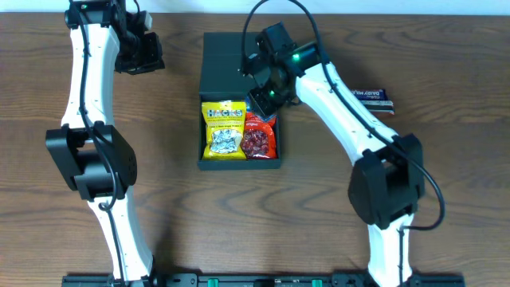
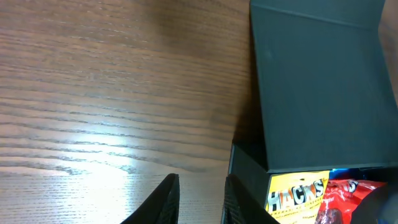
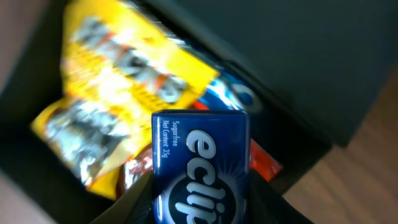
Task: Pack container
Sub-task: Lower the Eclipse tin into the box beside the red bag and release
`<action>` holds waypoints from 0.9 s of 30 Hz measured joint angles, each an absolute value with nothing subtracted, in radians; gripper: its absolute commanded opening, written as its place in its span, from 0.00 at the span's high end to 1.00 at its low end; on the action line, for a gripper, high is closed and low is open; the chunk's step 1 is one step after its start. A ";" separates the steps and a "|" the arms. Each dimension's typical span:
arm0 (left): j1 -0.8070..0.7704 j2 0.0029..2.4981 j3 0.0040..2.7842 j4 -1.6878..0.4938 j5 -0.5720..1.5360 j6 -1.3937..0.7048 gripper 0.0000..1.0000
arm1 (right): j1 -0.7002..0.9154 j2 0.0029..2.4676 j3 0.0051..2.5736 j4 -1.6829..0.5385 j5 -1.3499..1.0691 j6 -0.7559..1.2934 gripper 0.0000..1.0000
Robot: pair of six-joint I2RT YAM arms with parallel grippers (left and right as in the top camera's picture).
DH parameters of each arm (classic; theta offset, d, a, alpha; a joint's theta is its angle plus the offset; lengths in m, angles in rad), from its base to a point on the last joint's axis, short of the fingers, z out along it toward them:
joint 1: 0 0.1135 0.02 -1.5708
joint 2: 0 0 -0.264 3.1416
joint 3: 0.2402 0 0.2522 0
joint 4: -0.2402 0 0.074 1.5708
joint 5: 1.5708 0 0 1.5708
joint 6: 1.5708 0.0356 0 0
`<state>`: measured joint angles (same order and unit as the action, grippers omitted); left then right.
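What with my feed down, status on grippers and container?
Left gripper empty, open. Right gripper shut on Eclipse pack over open container. Yellow bag, red packet inside.

Parted, empty fingers [image 2: 165,202] hang above the table [image 2: 93,93] beside the container [image 2: 323,81].

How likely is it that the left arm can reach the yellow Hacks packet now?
Probably yes: the Hacks packet lies uncovered on the container's left side; the right claw is over the red packet.

In the container [image 1: 239,166], a sweets bag [image 1: 223,129] lies left, a second packet [image 1: 260,140] right, the lid [image 1: 223,60] behind. The right pincer [image 1: 261,97] holds a mint pack [image 3: 200,168] above them; a flat packet [image 1: 374,97] lies on the worktop [image 1: 319,207], well right.
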<state>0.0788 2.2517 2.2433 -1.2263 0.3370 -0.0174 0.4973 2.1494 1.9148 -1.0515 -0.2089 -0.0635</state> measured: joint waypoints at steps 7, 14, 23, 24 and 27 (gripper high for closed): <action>0.079 2.252 2.243 -1.227 0.337 -0.017 0.74 | 0.497 2.178 1.914 -1.056 -0.137 0.233 0.98; 0.079 2.252 2.243 -1.225 0.337 -0.017 0.74 | 0.499 2.185 1.912 -1.056 -0.084 0.382 0.98; 0.079 2.252 2.243 -1.223 0.337 -0.017 0.74 | 0.516 2.185 1.912 -1.056 -0.030 0.425 0.35; 0.079 2.252 2.243 -1.223 0.337 -0.017 0.74 | 0.516 2.185 1.912 -1.056 -0.027 0.429 0.30; 0.079 2.252 2.243 -1.223 0.337 -0.017 0.74 | 0.516 2.185 1.911 -1.057 -0.022 0.434 0.25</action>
